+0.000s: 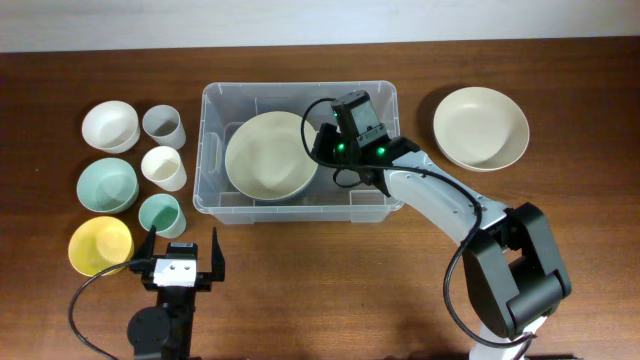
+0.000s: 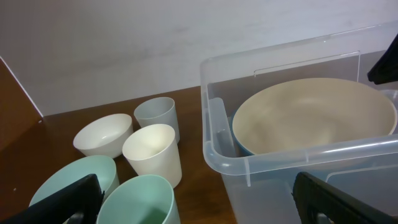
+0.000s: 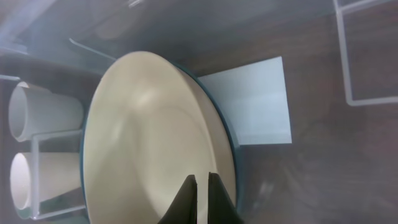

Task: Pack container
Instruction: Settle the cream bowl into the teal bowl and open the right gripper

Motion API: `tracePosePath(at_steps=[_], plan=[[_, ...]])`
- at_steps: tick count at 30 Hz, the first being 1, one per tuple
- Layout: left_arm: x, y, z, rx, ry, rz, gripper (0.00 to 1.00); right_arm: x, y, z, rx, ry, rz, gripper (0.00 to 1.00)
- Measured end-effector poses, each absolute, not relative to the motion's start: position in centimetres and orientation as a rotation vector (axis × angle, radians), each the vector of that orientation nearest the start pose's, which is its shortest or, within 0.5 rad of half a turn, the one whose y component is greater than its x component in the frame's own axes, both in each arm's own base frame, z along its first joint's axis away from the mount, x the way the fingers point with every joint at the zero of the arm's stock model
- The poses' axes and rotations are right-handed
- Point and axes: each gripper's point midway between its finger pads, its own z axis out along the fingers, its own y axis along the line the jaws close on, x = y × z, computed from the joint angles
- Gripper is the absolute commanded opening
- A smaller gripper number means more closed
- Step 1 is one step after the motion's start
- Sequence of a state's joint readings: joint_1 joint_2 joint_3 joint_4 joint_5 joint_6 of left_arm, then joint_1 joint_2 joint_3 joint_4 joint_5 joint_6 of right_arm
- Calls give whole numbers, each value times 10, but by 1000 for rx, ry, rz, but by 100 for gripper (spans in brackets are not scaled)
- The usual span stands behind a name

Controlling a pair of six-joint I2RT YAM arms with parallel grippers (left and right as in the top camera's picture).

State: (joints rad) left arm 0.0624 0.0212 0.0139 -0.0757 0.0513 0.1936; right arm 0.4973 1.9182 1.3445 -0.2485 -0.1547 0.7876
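Observation:
The clear plastic container (image 1: 372, 100) stands mid-table, with its white label (image 3: 255, 102) showing on its bottom. A large cream bowl with a blue outside (image 1: 270, 155) lies tilted in its left half and also shows in the left wrist view (image 2: 311, 115) and the right wrist view (image 3: 149, 137). My right gripper (image 1: 324, 143) reaches into the container at the bowl's right edge. Its fingers (image 3: 202, 177) are nearly together over the bowl's inside, with nothing seen between them. My left gripper (image 1: 181, 246) is open and empty in front of the container's left corner (image 2: 214, 143), beside a teal cup (image 2: 140, 202).
Left of the container stand a white bowl (image 1: 109, 126), grey cup (image 1: 161, 123), cream cup (image 1: 164, 167), teal bowl (image 1: 107, 185), teal cup (image 1: 160, 213) and yellow bowl (image 1: 100, 245). Another large cream bowl (image 1: 480, 127) sits right of the container.

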Motion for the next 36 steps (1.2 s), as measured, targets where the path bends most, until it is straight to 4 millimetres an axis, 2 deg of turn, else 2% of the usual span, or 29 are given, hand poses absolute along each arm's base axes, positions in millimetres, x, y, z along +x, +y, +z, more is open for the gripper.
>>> tracePosePath(at_steps=[14, 22, 26, 31, 36], plan=[[246, 7, 157, 148, 1649, 152, 100, 436, 267, 97, 285, 2532, 738, 4], [246, 7, 157, 148, 1649, 152, 100, 432, 281, 100, 207, 2522, 761, 4], [246, 7, 157, 148, 1649, 152, 100, 430, 283, 93, 200, 2538, 757, 4], [246, 6, 157, 148, 1649, 152, 100, 428, 283, 75, 206, 2578, 737, 4], [246, 7, 157, 148, 1649, 152, 100, 431, 281, 74, 212, 2572, 738, 4]])
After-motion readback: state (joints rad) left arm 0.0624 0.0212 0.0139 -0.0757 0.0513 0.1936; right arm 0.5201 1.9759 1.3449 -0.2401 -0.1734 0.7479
